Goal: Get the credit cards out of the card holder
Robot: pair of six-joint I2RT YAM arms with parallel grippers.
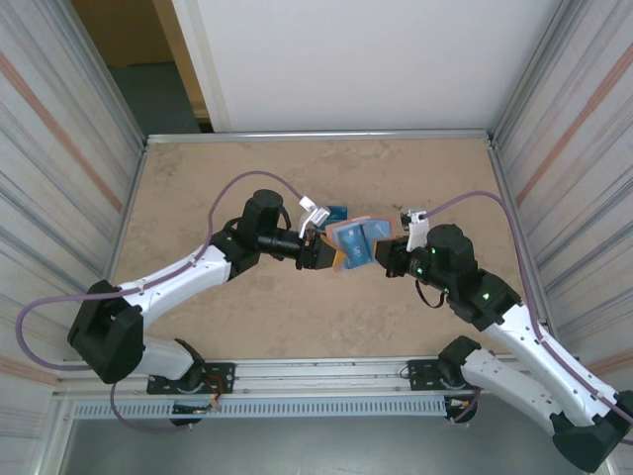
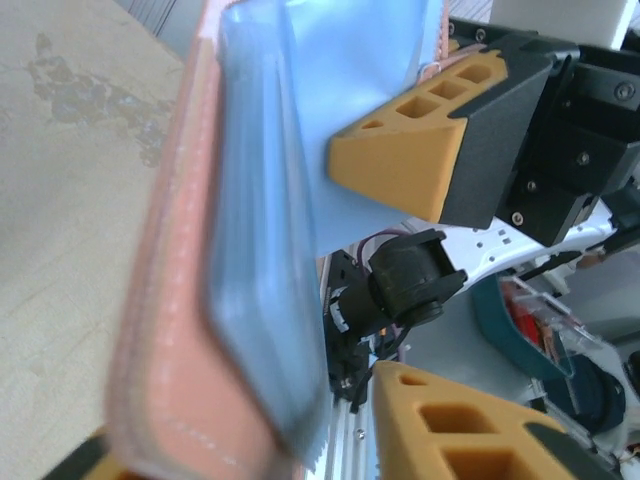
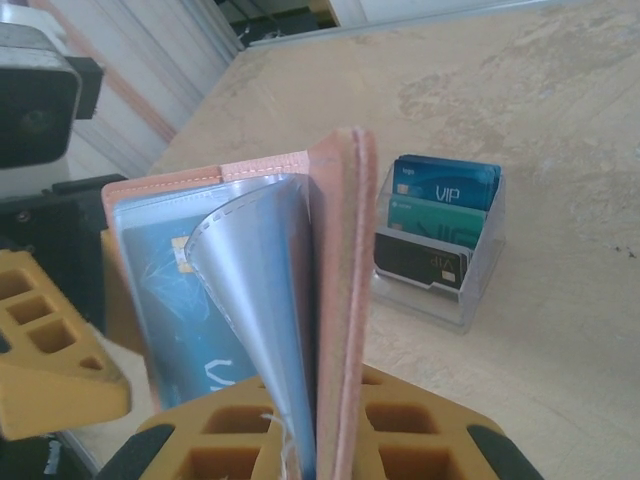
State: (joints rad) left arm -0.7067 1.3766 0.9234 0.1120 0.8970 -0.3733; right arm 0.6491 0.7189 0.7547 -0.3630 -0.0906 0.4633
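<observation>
The right wrist view shows a blue credit card [image 3: 180, 300] sleeved in the open tan card holder [image 3: 340, 300], clamped upright by the right hand [image 3: 310, 435]; left hand [image 1: 326, 259] released.

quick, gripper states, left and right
left gripper: open
right gripper: closed on the card holder

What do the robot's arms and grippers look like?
The left arm and right arm are white tubes with black joints, each trailing a purple cable. The left gripper and right gripper have orange-yellow fingers with square holes. Green lights dot the right arm.
</observation>
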